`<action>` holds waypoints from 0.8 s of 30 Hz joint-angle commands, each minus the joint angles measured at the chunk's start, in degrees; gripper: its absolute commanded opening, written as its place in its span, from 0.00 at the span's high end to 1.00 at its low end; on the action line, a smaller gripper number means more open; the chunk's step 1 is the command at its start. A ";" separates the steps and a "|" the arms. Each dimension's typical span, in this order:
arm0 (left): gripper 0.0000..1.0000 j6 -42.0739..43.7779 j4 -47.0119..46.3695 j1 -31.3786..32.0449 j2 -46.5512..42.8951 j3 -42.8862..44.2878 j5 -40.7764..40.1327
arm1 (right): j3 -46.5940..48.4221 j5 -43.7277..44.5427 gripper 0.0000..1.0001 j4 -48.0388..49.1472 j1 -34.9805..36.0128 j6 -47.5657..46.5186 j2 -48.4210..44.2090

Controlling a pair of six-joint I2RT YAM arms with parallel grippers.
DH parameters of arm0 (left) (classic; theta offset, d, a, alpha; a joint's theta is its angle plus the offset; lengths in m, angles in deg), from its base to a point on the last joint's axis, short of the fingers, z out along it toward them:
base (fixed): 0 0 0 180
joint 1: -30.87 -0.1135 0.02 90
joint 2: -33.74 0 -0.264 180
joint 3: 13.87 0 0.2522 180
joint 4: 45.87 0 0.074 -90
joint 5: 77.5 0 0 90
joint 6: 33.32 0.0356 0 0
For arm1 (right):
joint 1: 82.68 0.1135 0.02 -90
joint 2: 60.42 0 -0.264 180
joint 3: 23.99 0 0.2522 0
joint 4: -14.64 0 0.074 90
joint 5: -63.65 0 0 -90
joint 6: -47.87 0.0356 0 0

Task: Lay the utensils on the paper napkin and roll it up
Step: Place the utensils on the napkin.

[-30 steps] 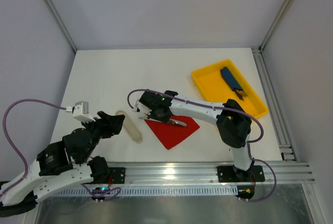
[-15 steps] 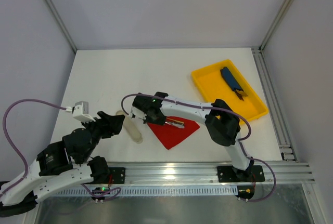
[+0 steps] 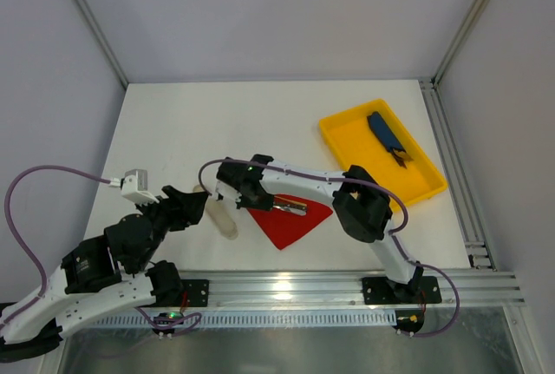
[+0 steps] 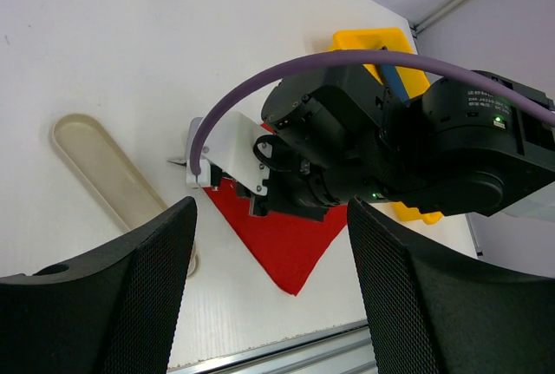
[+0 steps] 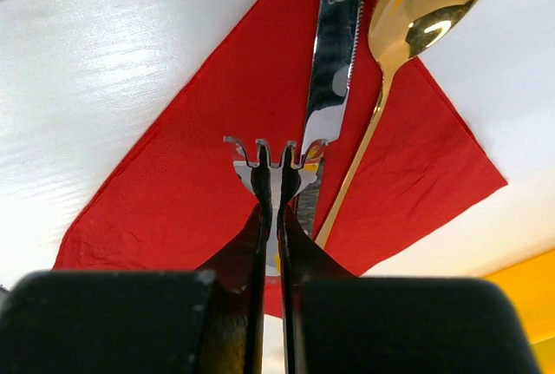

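Note:
The red paper napkin (image 3: 292, 223) lies on the white table in front of both arms. In the right wrist view, my right gripper (image 5: 273, 176) is shut on a silver fork (image 5: 246, 168) and holds it just above the napkin (image 5: 191, 192). A silver knife blade (image 5: 334, 62) and a gold spoon (image 5: 431, 1) lie beyond it; the spoon's handle crosses the napkin and its bowl rests on the table. From above, that gripper (image 3: 239, 193) hangs over the napkin's left corner. My left gripper (image 3: 196, 206) stands open and empty to the left; its fingers (image 4: 143, 305) frame the napkin (image 4: 286, 244).
A shallow beige tray (image 3: 225, 219) lies on the table between the two grippers. A yellow tray (image 3: 347, 144) sits at the back right and holds a dark-blue oblong item (image 3: 386, 131). A metal rail (image 3: 286, 285) runs along the near edge.
My right arm has shifted slightly left over the napkin with the fork and now hangs over its left corner. The left arm has not moved.

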 commanded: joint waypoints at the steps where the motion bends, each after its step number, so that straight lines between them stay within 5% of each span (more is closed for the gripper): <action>1: 0.28 -0.41 0.03 -0.07 -0.22 0.69 -1.56 | 2.35 0.30 0.96 -1.39 0.49 -0.99 0.68; 24: 0.28 -0.32 0.11 -0.07 -0.57 0.78 -1.56 | 5.07 2.41 0.93 -1.65 0.58 -1.16 4.11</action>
